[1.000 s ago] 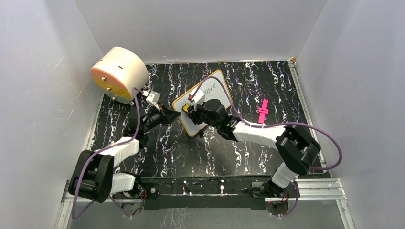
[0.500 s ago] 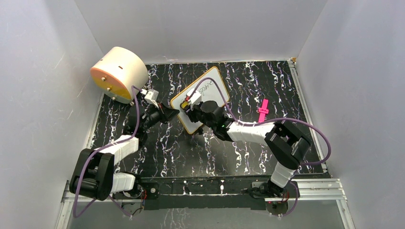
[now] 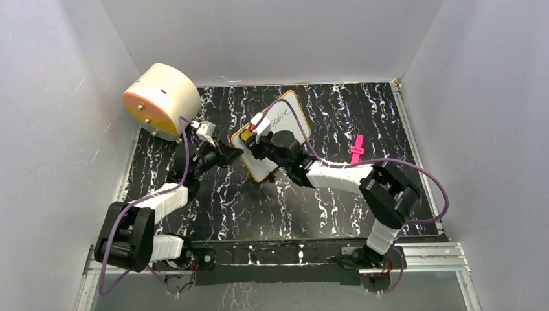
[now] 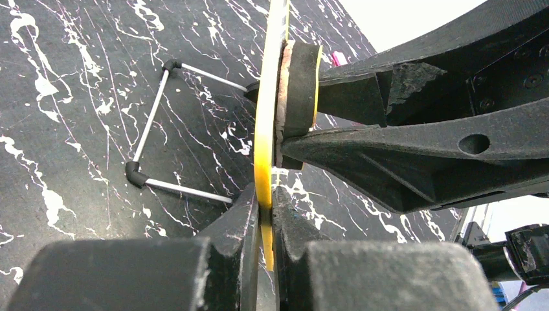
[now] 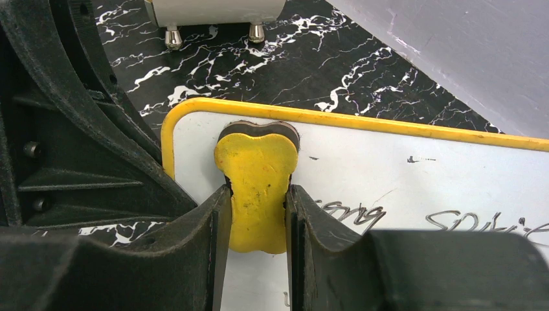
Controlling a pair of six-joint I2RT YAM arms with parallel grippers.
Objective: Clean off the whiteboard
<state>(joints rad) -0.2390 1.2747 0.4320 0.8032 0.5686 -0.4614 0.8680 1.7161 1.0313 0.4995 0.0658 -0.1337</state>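
Whiteboard [image 3: 292,123] sits tilted near the middle of the black marbled table [image 3: 336,207]. Its long axis runs diagonally from near-left to far-right, and its written face is turned up and toward the right arm. The left gripper [image 3: 234,153] is clamped on the yellow frame at the near-left end; the left wrist view shows the board edge-on between the jaws. The right gripper [image 3: 254,139] grasps a yellow eraser [image 5: 257,188], pressed flat against the board's corner. Dark handwriting [image 5: 479,223] lies just beside it.
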